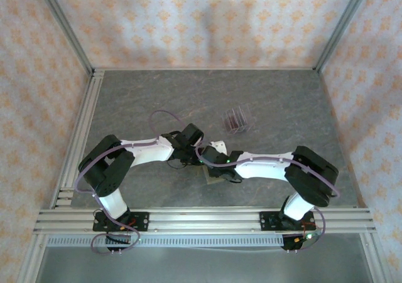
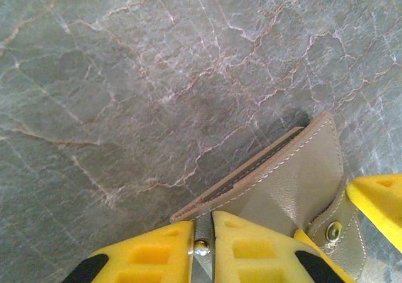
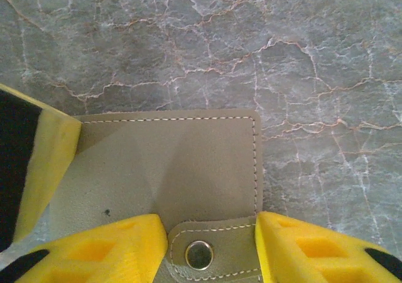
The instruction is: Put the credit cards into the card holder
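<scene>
Holding the wallet (image 3: 169, 164) down on the surface (image 3: 314, 57) with the left hand (image 2: 202, 236) clamped on its edge, right hand (image 3: 210, 233) parted around the snap tab (image 3: 217, 250), likely to unfasten it before fetching the cards (image 1: 235, 116) from the clear stand (image 1: 244, 126) well apart.

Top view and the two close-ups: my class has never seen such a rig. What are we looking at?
Two robot arms, the left arm and right arm, are bolted to a grey table; the top view looks down from behind them. Each close-up comes from a camera on one wrist; the yellow blocks are its fingers. The left hand pinches the tan wallet. The right hand is open, fingers either side of the snap tab. Beyond, a clear stand holds dark red cards.
</scene>
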Motion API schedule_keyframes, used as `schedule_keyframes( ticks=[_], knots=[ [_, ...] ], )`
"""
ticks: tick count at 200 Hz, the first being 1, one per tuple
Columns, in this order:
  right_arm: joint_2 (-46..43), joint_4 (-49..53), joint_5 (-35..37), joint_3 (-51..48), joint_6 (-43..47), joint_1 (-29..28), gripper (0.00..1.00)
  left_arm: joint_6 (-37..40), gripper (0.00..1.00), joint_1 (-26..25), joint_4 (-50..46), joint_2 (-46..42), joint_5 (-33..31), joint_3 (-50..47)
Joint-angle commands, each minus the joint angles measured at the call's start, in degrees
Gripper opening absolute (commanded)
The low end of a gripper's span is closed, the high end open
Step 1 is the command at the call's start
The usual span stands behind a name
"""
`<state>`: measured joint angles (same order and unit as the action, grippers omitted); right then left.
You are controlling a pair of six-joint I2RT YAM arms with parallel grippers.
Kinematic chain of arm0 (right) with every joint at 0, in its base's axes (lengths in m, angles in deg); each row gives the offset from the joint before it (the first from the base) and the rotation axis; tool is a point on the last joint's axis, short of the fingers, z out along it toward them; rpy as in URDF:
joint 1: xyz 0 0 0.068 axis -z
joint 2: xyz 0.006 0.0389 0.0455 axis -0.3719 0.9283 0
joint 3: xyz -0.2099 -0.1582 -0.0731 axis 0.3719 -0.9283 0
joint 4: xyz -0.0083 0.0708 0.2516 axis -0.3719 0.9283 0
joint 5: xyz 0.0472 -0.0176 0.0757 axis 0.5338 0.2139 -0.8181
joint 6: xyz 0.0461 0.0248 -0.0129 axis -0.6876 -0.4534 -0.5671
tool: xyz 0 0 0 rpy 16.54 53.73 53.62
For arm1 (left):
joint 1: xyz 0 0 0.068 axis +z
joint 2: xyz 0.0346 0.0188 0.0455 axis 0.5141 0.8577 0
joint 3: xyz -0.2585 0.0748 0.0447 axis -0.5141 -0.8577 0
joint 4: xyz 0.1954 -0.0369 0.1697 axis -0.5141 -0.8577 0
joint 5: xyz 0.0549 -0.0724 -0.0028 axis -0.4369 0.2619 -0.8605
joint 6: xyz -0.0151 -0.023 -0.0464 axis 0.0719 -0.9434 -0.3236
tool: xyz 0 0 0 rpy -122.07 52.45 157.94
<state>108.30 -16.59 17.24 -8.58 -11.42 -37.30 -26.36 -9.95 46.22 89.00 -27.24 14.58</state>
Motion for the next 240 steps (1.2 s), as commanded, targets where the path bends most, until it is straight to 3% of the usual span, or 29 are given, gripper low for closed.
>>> schedule_keyframes(
  ticks=[1,32,58,161,240],
  knots=[
    [4.49,3.66,1.8,0.31,-1.08,-1.61,0.45,0.51,0.16,-0.51,-2.04,1.73,-2.01,0.6],
    [6.93,5.83,5.36,1.77,-1.66,-2.49,0.4,0.35,0.15,-0.47,-2.53,1.72,-2.58,0.55],
    [7.96,5.46,5.87,1.88,-1.79,-2.56,0.3,0.16,0.14,-0.5,-3.51,1.99,-3.76,0.69],
    [3.35,6.68,5.74,2.66,0.47,-2.57,0.0,-0.45,0.13,-0.47,-6.65,5.18,-7.66,1.3],
    [-1.55,7.68,6.52,2.23,1.52,-2.56,0.0,-0.48,0.12,-0.47,-7.34,6.16,-8.89,1.21]
  ],
)
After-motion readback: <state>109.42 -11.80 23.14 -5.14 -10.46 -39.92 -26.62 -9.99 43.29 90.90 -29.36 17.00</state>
